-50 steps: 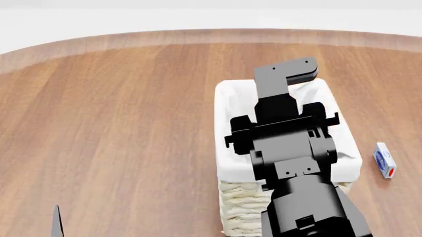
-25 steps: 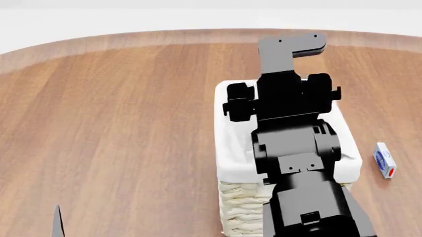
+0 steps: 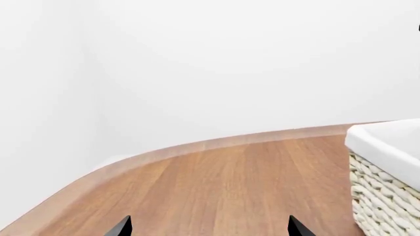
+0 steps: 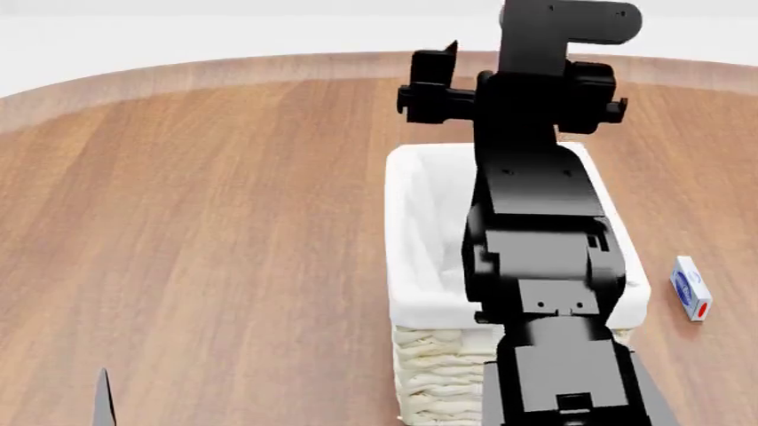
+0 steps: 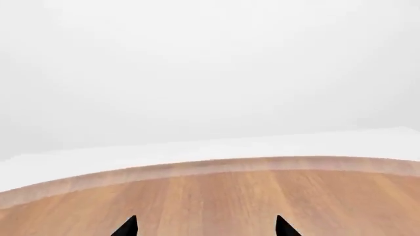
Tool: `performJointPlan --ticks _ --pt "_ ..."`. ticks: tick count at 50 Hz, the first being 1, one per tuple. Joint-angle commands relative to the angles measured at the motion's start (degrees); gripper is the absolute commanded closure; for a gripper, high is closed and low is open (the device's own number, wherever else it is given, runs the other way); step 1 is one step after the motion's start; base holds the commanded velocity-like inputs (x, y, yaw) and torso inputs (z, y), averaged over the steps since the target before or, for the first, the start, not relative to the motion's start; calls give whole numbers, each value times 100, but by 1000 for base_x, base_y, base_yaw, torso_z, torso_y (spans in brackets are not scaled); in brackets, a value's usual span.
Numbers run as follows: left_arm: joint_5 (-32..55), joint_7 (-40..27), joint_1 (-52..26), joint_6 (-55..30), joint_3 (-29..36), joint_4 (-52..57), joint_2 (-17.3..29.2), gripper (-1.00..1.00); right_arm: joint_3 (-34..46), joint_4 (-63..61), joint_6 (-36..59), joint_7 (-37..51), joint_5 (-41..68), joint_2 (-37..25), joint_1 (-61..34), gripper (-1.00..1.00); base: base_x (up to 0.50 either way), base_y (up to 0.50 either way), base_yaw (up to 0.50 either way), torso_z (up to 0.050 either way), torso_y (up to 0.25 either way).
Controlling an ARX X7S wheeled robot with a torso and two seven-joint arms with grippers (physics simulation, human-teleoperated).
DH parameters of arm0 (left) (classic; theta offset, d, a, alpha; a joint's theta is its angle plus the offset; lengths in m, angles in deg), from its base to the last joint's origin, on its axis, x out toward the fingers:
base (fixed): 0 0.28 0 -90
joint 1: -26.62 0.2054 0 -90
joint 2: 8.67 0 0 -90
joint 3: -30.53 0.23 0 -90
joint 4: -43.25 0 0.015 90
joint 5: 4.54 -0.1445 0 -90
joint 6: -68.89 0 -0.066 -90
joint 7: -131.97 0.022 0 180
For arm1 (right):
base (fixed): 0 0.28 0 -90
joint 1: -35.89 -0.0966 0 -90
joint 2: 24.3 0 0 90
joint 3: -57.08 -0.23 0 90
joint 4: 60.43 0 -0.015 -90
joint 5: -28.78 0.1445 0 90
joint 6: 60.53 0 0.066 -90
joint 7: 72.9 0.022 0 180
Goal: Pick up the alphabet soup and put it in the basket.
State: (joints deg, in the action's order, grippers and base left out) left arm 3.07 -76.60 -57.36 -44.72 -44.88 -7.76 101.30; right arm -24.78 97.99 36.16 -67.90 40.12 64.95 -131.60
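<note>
The alphabet soup can shows in no view. The cream wicker basket (image 4: pixel 417 232) with its white cloth lining stands on the wooden table, right of centre; its corner also shows in the left wrist view (image 3: pixel 387 172). My right arm (image 4: pixel 533 186) reaches up over the basket and hides much of its inside. My right gripper (image 5: pixel 204 229) is open and empty, its two fingertips (image 5: pixel 128 228) wide apart, facing the table's far edge. My left gripper (image 3: pixel 208 230) is open and empty, low over the table to the basket's left.
A small blue-and-white box (image 4: pixel 690 288) lies on the table to the right of the basket. The round wooden table's curved far edge (image 4: pixel 237 71) meets a white floor. One left fingertip (image 4: pixel 105 401) shows at the head view's lower left.
My right arm has lifted out of the basket, its wrist swinging up and toward the table's far edge. More of the basket's lining shows now. The left arm has not moved.
</note>
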Motion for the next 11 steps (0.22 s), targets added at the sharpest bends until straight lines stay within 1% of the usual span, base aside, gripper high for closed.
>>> performJointPlan --ticks 1,2,3,5,6,7,11 --pt "-1 -20 -8 -8 31 8 13 -100 -43 -3205 976 138 369 -337 1238 -100 0 0 0 0 0" --pt "8 -16 -11 -7 30 12 15 -100 -43 -3472 1146 174 407 -374 1327 -100 0 0 0 0 0" --pt "-4 -22 -9 -11 37 16 20 -100 -49 -4051 1262 250 433 -452 1557 -100 0 0 0 0 0" --pt "2 -25 -5 -3 34 20 23 -100 -49 -4437 1398 272 493 -507 1712 -100 0 0 0 0 0" --pt "2 -28 -1 -9 32 34 29 -100 -142 -5049 1698 349 659 -572 1939 -100 0 0 0 0 0" --pt "1 -32 1 -11 31 40 32 -100 -79 -5381 1752 363 629 -643 2079 -100 0 0 0 0 0" --pt "-1 -34 -12 -3 46 27 34 -100 -178 -6094 2036 449 813 -758 2351 -100 0 0 0 0 0"
